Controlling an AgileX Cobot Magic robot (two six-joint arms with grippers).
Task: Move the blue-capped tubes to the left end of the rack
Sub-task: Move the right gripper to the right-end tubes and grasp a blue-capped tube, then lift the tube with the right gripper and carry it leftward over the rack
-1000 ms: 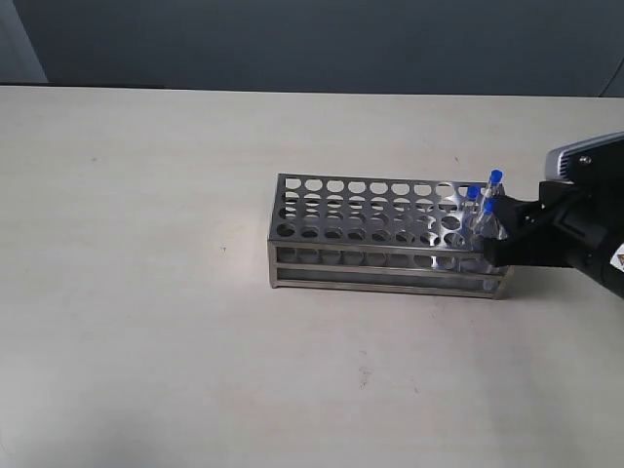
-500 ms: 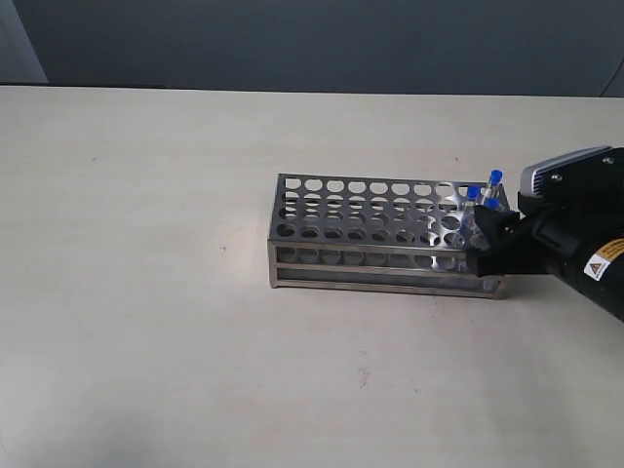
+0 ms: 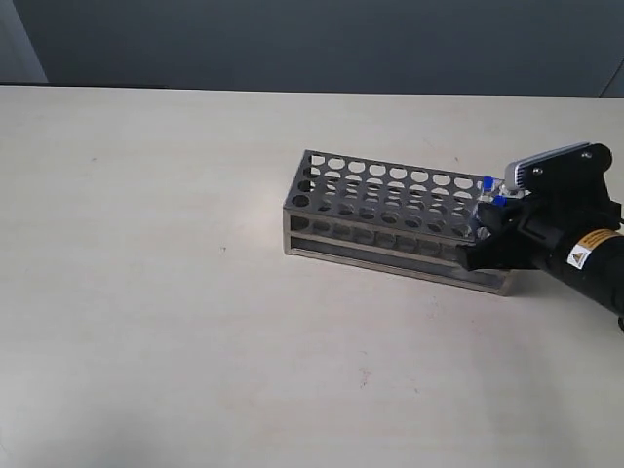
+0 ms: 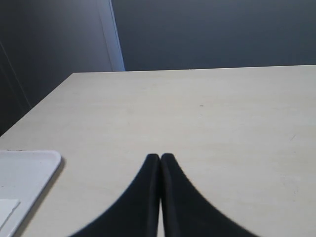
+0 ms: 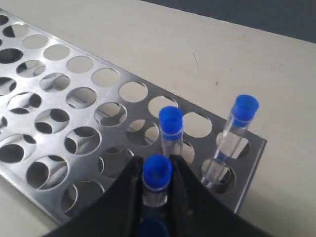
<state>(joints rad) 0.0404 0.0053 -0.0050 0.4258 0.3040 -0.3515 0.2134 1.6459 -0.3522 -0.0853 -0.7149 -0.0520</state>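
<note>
Steel rack point(image 3: 390, 255) holds blue-capped tubes point(image 5: 171, 129), right claw point(image 5: 156, 170) pinching 1.

Exterior view: high, from the near side, looking down across the table point(image 3: 146, 292) to its far edge and a dark wall point(image 3: 292, 39); the whole rack point(image 3: 385, 192) lies at mid-distance, right of centre. Left wrist view: low over the table, facing past the left gripper point(image 4: 160, 160) toward a dark wall. Right wrist view: very close, steeply down past the right gripper point(image 5: 156, 163) onto the rack's right end and tubes point(image 5: 171, 118), a part shared with the exterior view.
</note>
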